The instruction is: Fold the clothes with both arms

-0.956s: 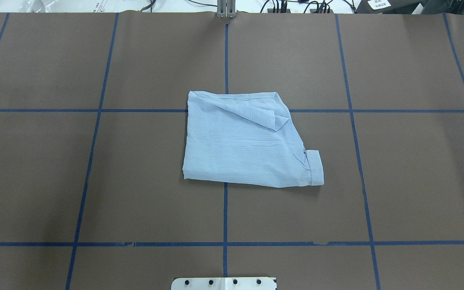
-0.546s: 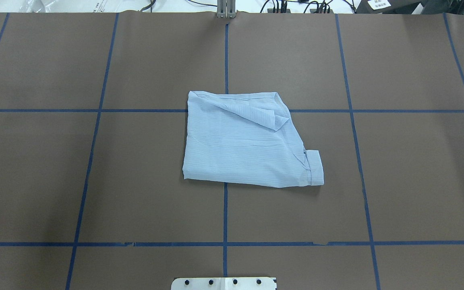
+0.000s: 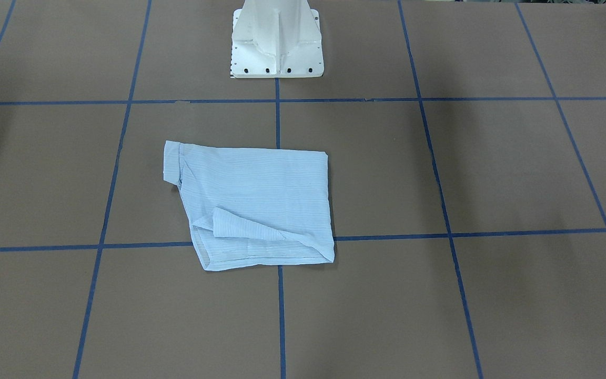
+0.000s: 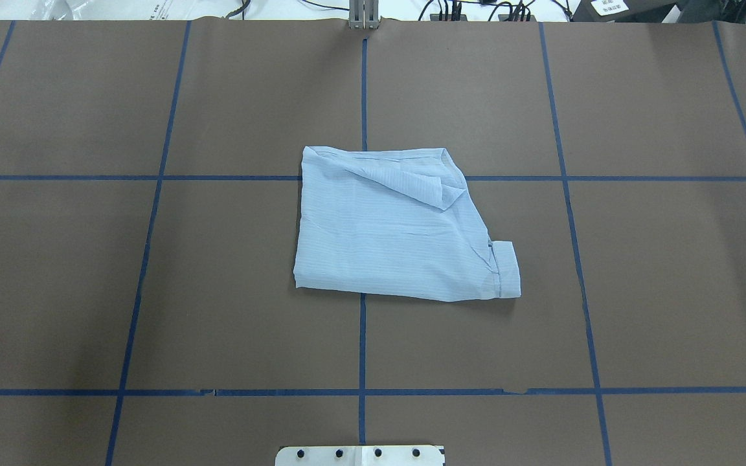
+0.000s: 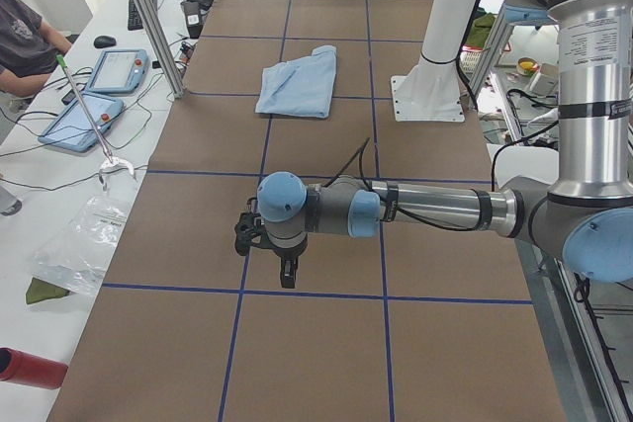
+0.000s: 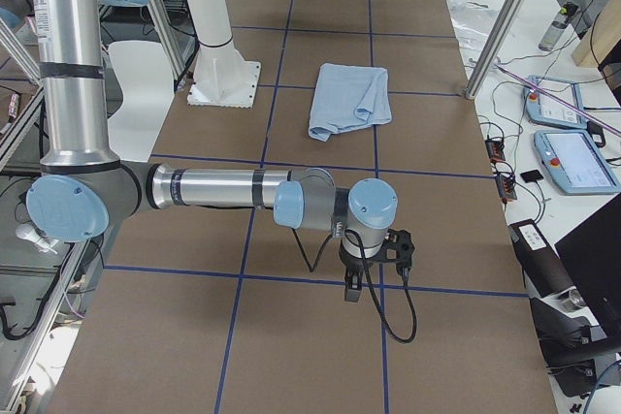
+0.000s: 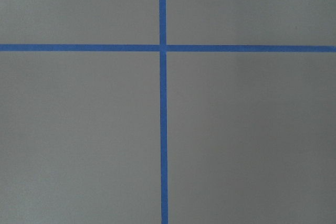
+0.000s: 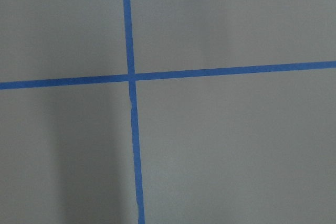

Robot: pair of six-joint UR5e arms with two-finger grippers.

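Observation:
The clothes are one pale blue striped shirt, folded into a rough rectangle and lying flat at the table's middle, also seen in the front view. A cuff sticks out at one corner and a flap lies turned over near the far edge. Neither arm touches it. In the left side view the left gripper hangs over bare table far from the shirt. Likewise the right gripper is well away from the shirt. I cannot tell whether either is open or shut. Both wrist views show only brown table and blue tape.
The white pedestal base stands at the robot's side of the table. Blue tape lines divide the brown surface into squares. A seated person, tablets and a red bottle are on a side bench.

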